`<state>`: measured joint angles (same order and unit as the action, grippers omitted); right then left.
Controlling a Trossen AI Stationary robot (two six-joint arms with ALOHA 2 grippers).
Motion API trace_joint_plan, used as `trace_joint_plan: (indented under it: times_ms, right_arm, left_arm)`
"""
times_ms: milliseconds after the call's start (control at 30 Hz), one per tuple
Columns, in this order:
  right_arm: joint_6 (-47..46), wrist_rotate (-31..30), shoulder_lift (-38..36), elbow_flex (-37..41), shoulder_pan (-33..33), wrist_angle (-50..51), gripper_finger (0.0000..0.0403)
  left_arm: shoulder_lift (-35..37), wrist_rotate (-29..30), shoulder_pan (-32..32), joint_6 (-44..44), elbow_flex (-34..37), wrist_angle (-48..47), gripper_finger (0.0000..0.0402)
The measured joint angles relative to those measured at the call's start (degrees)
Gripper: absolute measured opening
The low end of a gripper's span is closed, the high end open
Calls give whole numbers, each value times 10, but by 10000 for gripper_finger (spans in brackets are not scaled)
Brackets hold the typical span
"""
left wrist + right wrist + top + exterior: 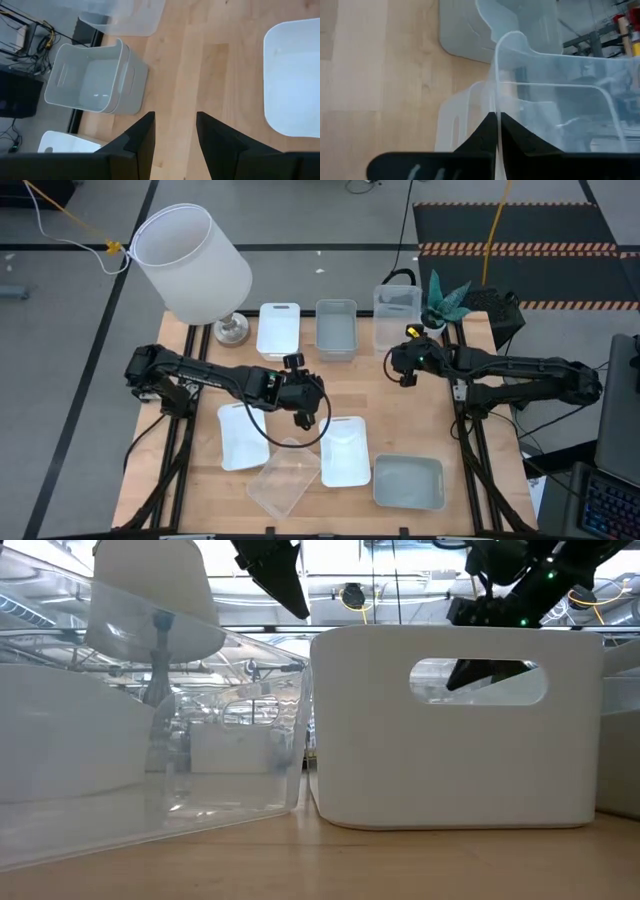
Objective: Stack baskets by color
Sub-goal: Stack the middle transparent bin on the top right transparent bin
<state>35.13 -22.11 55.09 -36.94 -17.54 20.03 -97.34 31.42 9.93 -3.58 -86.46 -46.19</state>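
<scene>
Closest to the low camera, a clear see-through plastic basket (150, 730) sits tilted beside an opaque white plastic basket (455, 725) with a slot handle. Both look light, thin-walled and stiff, probably slippery; a rim or wall edge seems the surest place to pinch. Just below and ahead of the left gripper (305, 418), whose fingers (142, 137) stand part open and empty, lie those two plus another white basket (243, 437); a grey basket (408, 481) rests farther off. Over at the back of the table, the right gripper (410, 365) is pinched tight on the thin wall of a clear basket (555, 97). Wooden tabletop (400, 415) underneath, with a big white lampshade (190, 260) at the corner.
</scene>
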Motion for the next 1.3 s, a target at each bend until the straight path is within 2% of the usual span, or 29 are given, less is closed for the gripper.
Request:
trace_joint_plan:
  times_ms: [267, 600, 1100, 1300]
  right_arm:
    - [-31, 29, 0, 0, -13, 1, 2]
    - [-83, 30, 1, 0, -17, 2, 2]
    - [-104, 32, 1, 0, -17, 21, 2]
    - [-111, 75, 1, 0, -29, 22, 2]
  left_arm:
    - [0, 0, 0, -1, 0, 0, 145]
    - [0, 0, 0, 0, 0, 0, 145]
    - [0, 0, 0, 1, 0, 0, 145]
    - [0, 0, 0, 1, 0, 0, 145]
